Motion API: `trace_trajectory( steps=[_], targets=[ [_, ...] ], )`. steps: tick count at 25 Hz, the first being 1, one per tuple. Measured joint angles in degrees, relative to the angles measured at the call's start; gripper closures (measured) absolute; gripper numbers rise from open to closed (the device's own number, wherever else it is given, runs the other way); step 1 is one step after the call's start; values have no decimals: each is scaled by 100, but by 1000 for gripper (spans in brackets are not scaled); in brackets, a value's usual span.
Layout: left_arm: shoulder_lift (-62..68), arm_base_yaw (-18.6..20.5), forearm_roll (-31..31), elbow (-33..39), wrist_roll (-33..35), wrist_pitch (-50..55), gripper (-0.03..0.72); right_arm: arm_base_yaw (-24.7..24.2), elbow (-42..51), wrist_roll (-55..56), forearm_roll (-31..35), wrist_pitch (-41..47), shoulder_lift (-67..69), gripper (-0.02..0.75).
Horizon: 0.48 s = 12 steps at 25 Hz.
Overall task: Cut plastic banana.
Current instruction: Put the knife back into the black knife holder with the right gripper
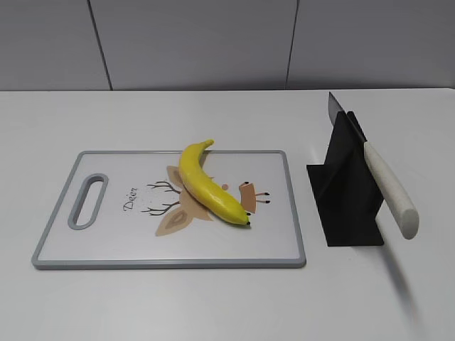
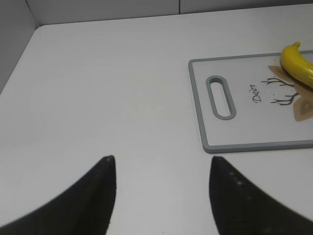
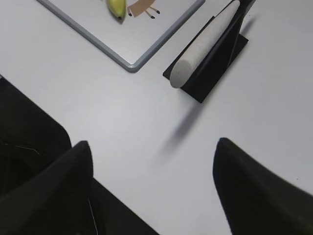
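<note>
Nothing cut yet: the plastic banana lies whole on the deer-print cutting board.

The knife rests in its black stand, just right of the board. The left gripper and the right gripper hover over bare table, fingers wide and empty; grasping the knife and slicing remain.

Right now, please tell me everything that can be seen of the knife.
The knife rests slanted in a black stand on the white table, right of the cutting board. Its handle is off-white, rounded and matte, pointing toward the camera and sticking out past the stand. The grey metal blade tip rises behind the stand's top. Only the stand touches it; no fingers are near it.
</note>
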Motion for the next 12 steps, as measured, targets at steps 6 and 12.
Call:
trace_trajectory(
  steps=[6, 12],
  targets=[
    [0, 0, 0, 0, 0, 0, 99, 0, 328, 11, 7, 85, -1000, 144],
    [0, 0, -16, 0, 0, 0, 104, 0, 415, 63, 8, 219, -1706, 144]
  ],
)
